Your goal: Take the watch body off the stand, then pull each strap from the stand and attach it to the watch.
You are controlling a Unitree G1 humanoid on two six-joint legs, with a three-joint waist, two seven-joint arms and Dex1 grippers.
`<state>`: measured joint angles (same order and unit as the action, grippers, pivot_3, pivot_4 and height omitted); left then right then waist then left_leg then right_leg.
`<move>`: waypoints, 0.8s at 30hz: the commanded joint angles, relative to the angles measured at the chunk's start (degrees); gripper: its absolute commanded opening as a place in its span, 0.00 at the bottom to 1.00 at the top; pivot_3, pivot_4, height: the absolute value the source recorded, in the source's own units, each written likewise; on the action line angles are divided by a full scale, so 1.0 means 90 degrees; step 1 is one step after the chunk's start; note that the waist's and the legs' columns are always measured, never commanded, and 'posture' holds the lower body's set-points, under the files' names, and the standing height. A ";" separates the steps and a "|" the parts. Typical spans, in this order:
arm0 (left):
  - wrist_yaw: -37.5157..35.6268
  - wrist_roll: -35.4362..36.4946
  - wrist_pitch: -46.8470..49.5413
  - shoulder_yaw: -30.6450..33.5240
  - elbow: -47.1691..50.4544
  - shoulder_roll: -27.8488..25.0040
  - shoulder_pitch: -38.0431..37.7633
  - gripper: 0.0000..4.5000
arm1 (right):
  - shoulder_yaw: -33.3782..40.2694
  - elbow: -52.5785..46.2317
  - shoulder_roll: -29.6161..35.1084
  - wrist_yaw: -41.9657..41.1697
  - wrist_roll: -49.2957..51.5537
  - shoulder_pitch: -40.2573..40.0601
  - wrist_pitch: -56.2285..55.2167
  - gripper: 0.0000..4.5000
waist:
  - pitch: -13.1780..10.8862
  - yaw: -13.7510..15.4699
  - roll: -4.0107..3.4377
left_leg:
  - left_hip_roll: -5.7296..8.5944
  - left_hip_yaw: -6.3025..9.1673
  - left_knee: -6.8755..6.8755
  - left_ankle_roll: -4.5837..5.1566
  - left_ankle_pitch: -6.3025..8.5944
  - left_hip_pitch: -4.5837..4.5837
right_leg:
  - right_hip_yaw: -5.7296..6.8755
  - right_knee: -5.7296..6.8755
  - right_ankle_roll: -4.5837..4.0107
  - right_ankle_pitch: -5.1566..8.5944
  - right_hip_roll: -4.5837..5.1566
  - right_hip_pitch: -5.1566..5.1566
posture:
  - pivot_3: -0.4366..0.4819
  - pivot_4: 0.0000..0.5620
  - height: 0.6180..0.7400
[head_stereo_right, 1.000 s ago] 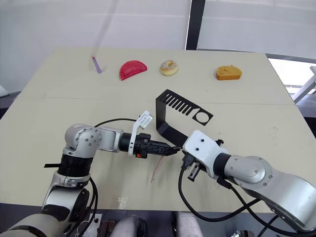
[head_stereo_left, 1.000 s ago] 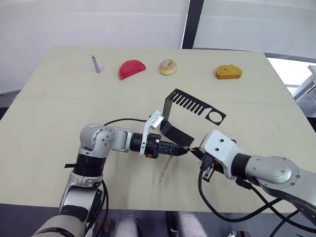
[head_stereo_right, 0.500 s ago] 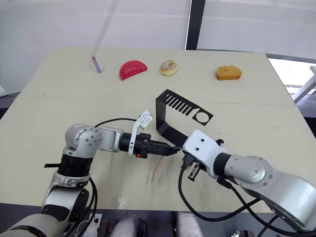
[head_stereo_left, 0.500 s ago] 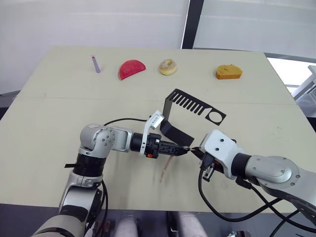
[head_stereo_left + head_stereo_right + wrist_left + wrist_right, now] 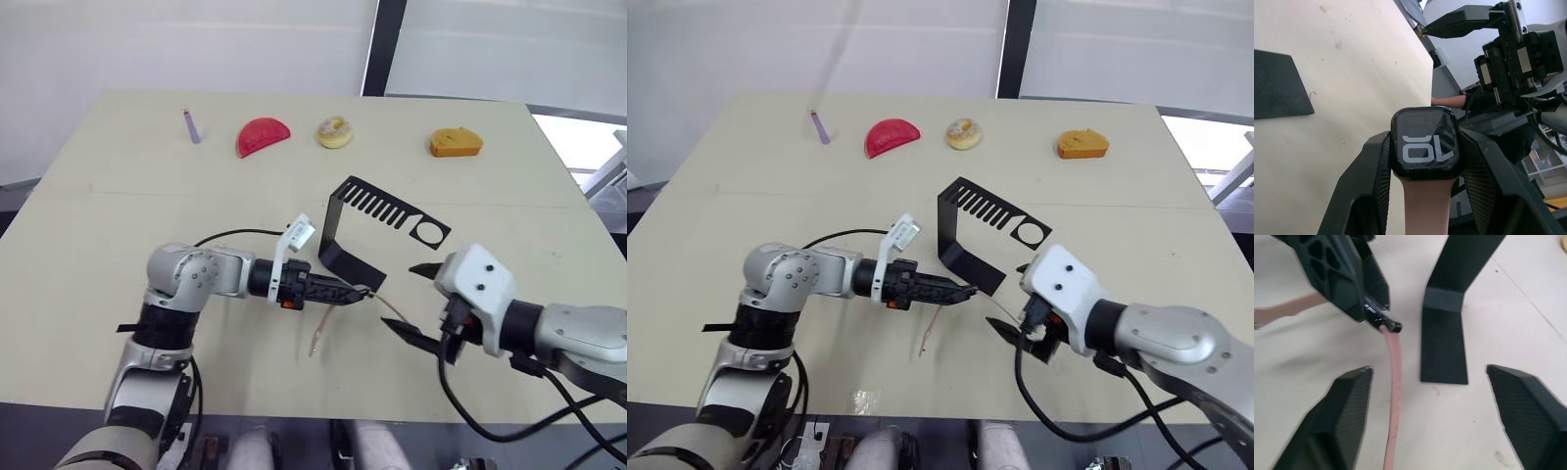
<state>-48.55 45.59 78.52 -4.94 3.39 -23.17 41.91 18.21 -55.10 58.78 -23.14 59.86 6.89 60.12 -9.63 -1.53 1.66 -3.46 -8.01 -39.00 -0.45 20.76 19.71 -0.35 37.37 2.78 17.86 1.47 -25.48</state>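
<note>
My left gripper (image 5: pixel 358 291) is shut on the watch body (image 5: pixel 1424 142), a small black case with light digits, held just in front of the foot of the stand (image 5: pixel 338 223). One pale pink strap (image 5: pixel 316 338) hangs from the watch down to the table. A second pink strap (image 5: pixel 1395 382) runs from the watch towards my right gripper (image 5: pixel 409 299). That gripper stands open a short way to the right of the watch, one finger on either side of the strap's far end, touching nothing. The stand is black, with a slotted arm and a ring hole (image 5: pixel 428 233).
Along the far side of the table (image 5: pixel 98 245) lie a purple stick (image 5: pixel 190 127), a red slice (image 5: pixel 263 136), a donut (image 5: pixel 334 131) and an orange-yellow piece (image 5: pixel 456 143). A black cable (image 5: pixel 230 235) loops beside my left arm. The front edge is close below both grippers.
My right gripper has opened and risen a little, leaving the second strap trailing from the watch. The left gripper still holds the watch, shifted slightly left.
</note>
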 commanded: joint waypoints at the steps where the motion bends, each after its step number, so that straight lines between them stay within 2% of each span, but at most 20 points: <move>1: -0.0828 -0.0260 -0.1200 -0.0401 0.0669 -0.0468 -0.0075 0.36 | 0.1537 -0.0123 0.0088 -0.0917 0.0990 -0.0632 -0.0316 0.99 | 0.0000 -0.0002 0.0000 | 0.0000 0.0000 0.0001 0.0000 0.0000 -0.0001 | 0.0000 -0.0001 0.0000 0.0000 0.0000 0.0001 | 0.48 0.27 0.98; 2: -0.1064 -0.0415 -0.1596 -0.0539 0.0772 -0.0643 -0.0130 0.36 | 0.1803 -0.0078 0.0105 -0.1099 0.1064 -0.0848 -0.0355 0.99 | 0.0000 0.0002 0.0000 | 0.0000 -0.0001 0.0000 0.0000 0.0000 -0.0003 | -0.0001 -0.0002 0.0000 0.0000 0.0000 0.0003 | 0.48 0.27 0.98; 4: -0.1759 -0.1025 -0.3052 -0.0864 0.1080 -0.1039 -0.0395 0.36 | 0.2227 0.0013 0.0056 -0.1427 0.1161 -0.1297 -0.0449 0.99 | 0.0000 -0.0011 0.0000 | 0.0001 -0.0002 0.0001 0.0000 0.0000 -0.0005 | -0.0002 -0.0003 0.0001 -0.0001 0.0001 0.0005 | 0.48 0.27 0.98; 7: -0.2518 -0.1808 -0.4923 -0.1179 0.1203 -0.1395 -0.0793 0.36 | 0.2509 -0.0010 0.0024 -0.1794 0.1136 -0.1769 -0.0662 0.99 | 0.0000 -0.0011 0.0000 | 0.0001 -0.0009 0.0009 -0.0001 0.0000 -0.0015 | -0.0008 -0.0003 0.0000 0.0000 -0.0001 0.0007 | 0.48 0.27 0.98; 10: -0.2865 -0.2501 -0.6650 -0.1298 0.1020 -0.1460 -0.1166 0.36 | 0.2581 -0.0033 0.0001 -0.1994 0.1019 -0.2047 -0.0896 0.99 | 0.0000 0.0002 0.0000 | 0.0001 -0.0009 0.0007 0.0001 0.0001 -0.0014 | -0.0008 -0.0005 0.0000 0.0000 -0.0001 0.0010 | 0.48 0.27 0.98; 12: -0.2794 -0.3028 -0.7743 -0.1353 0.0787 -0.1373 -0.1311 0.36 | 0.2532 -0.0051 0.0009 -0.2167 0.0780 -0.2199 -0.1073 0.99 | 0.0000 0.0005 0.0000 | 0.0001 -0.0009 0.0007 0.0007 0.0004 -0.0012 | -0.0009 -0.0009 0.0000 0.0000 0.0000 0.0010 | 0.48 0.27 0.98; 14: -0.2739 -0.3263 -0.8197 -0.1374 0.0610 -0.1296 -0.1356 0.36 | 0.2459 -0.0086 0.0050 -0.2333 0.0553 -0.2344 -0.1220 0.99 | 0.0000 0.0011 0.0000 | 0.0002 -0.0009 0.0007 0.0009 0.0005 -0.0009 | -0.0008 -0.0014 0.0001 -0.0001 -0.0001 0.0010 | 0.48 0.27 0.98; 18: -0.2751 -0.3418 -0.8462 -0.1434 0.0483 -0.1181 -0.1428 0.36 | 0.2338 -0.0075 0.0078 -0.2496 0.0236 -0.2491 -0.1474 0.99 | 0.0000 0.0011 0.0000 | 0.0001 -0.0008 0.0006 0.0016 0.0008 -0.0004 | -0.0008 -0.0018 0.0006 -0.0003 -0.0003 0.0010 | 0.48 0.27 0.98; 24: -0.2606 -0.3510 -0.8311 -0.1476 0.0543 -0.1122 -0.1508 0.36 | 0.2198 0.0000 0.0116 -0.2524 0.0037 -0.2470 -0.1641 0.99 | 0.0000 -0.0003 0.0000 | 0.0001 -0.0008 0.0004 0.0016 0.0009 -0.0007 | -0.0009 -0.0014 0.0008 -0.0005 -0.0004 0.0010 | 0.48 0.27 0.98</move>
<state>-72.69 14.17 3.31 -18.50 6.99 -33.63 28.56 38.28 -54.35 59.32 -44.80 60.63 -15.35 46.67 -9.64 -1.56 1.66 -3.46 -8.08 -38.97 -0.30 20.83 19.64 -0.43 37.25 2.85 17.82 1.44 -25.39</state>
